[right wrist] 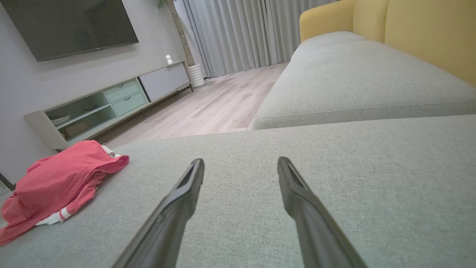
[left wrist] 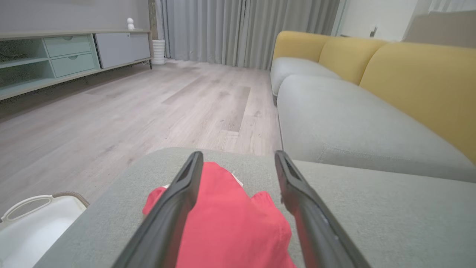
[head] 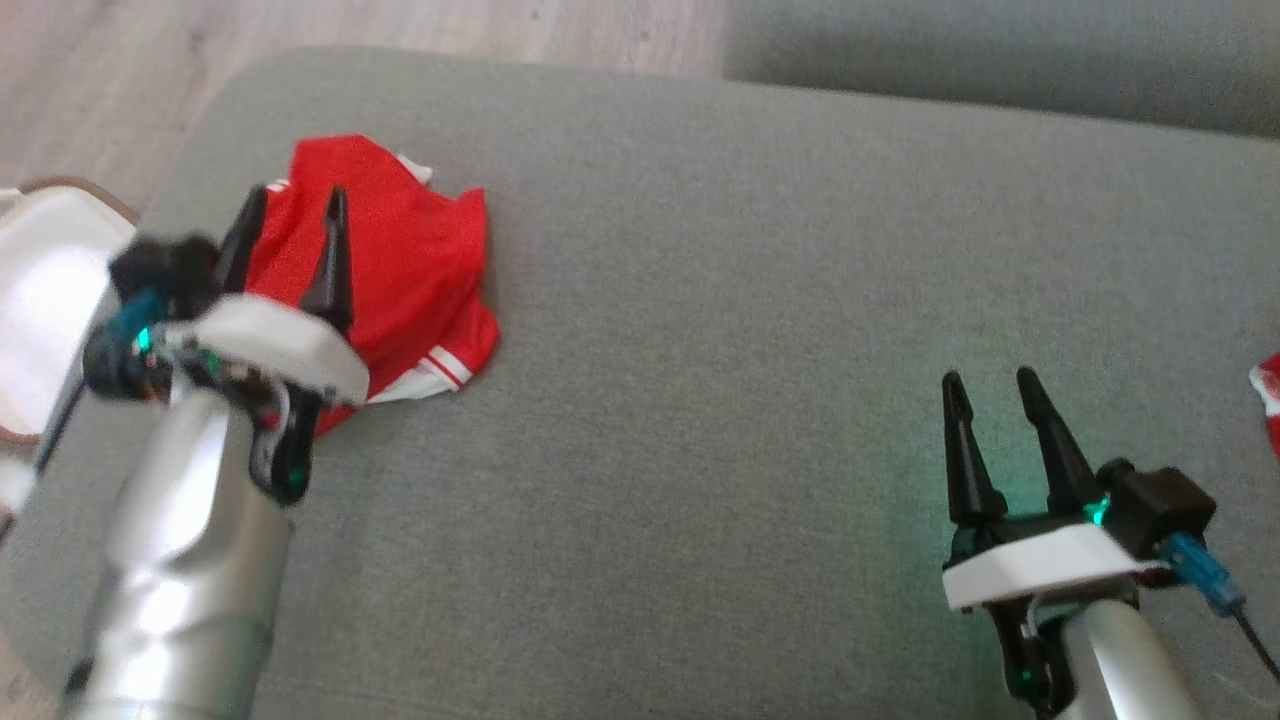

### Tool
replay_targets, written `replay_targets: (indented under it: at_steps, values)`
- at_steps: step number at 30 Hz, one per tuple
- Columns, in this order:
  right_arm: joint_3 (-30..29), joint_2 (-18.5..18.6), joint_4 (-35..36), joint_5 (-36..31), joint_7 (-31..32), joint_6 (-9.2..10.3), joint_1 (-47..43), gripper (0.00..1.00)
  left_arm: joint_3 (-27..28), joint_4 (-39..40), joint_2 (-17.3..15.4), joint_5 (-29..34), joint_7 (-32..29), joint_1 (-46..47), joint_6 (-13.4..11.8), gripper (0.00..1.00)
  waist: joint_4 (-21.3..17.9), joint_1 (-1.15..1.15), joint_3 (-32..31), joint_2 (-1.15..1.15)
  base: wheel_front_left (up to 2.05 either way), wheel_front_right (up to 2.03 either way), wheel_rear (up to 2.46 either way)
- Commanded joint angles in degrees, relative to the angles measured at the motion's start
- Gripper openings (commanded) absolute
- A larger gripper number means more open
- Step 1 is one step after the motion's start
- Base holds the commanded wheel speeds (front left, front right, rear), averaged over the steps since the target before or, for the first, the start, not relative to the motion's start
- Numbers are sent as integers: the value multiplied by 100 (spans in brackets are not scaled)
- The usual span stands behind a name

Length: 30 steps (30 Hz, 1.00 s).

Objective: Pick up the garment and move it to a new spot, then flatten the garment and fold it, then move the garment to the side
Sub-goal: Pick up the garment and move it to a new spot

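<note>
A: One big grey sofa cushion (head: 720,300) spans your head view.

B: Where's the garment?

A: You'll find the red garment (head: 400,250), w/ a white-striped cuff, crumpled on the cushion's far left, near the edge. A white basket (head: 40,290) sits just beside that edge, lower down.

B: And the grippers?

A: L gripper (head: 297,195) is over the garment, jaws spread wide, nothing pinched. Can't tell if the tips touch cloth. R gripper (head: 988,376) is well apart from it, over bare cushion at lower right, also wide open & empty. A small red-and-white scrap (head: 1268,400) is at the right edge, cut off.
</note>
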<state>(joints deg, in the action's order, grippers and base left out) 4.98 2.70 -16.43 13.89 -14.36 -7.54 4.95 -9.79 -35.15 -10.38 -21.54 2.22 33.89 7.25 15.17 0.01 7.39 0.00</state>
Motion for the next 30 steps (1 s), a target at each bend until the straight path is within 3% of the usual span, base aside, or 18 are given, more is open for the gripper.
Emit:
replay_targets:
  at_steps: [1, 10, 19, 20, 21, 22, 30]
  values:
    - [118, 18, 215, -45, -63, 5, 266, 100, 90, 74, -208, 15, -47, 232, -6, 100, -127, -1, 184, 0, 0, 0, 0]
    - [208, 18, 494, -187, -63, 5, 569, 100, -895, -1364, -389, -378, -1146, 1212, 22, 100, -450, -1, 696, 0, 0, 0, 0]
    - [193, 18, 597, -249, -63, 5, 689, 100, -1631, -2122, -565, -1147, -1422, 1410, 23, 100, -647, -1, 933, 0, 0, 0, 0]
    - [191, 18, 596, -250, -63, 5, 689, 100, -1665, -2131, -586, -1215, -1354, 1424, 23, 49, -655, -1, 934, 0, 0, 0, 0]
    - [190, 18, 593, -249, -63, 5, 688, 100, -1698, -2130, -607, -1267, -1260, 1442, 23, 17, -662, -1, 930, 0, 0, 0, 0]
    - [191, 18, 587, -247, -63, 5, 684, 100, -1741, -2121, -623, -1310, -1161, 1457, 23, 0, -667, -1, 916, 0, 0, 0, 0]
    - [254, 18, 453, -184, -63, 5, 613, 100, -1908, -1851, -733, -1755, -100, 1567, 24, 0, -735, -1, 539, 0, 0, 0, 0]
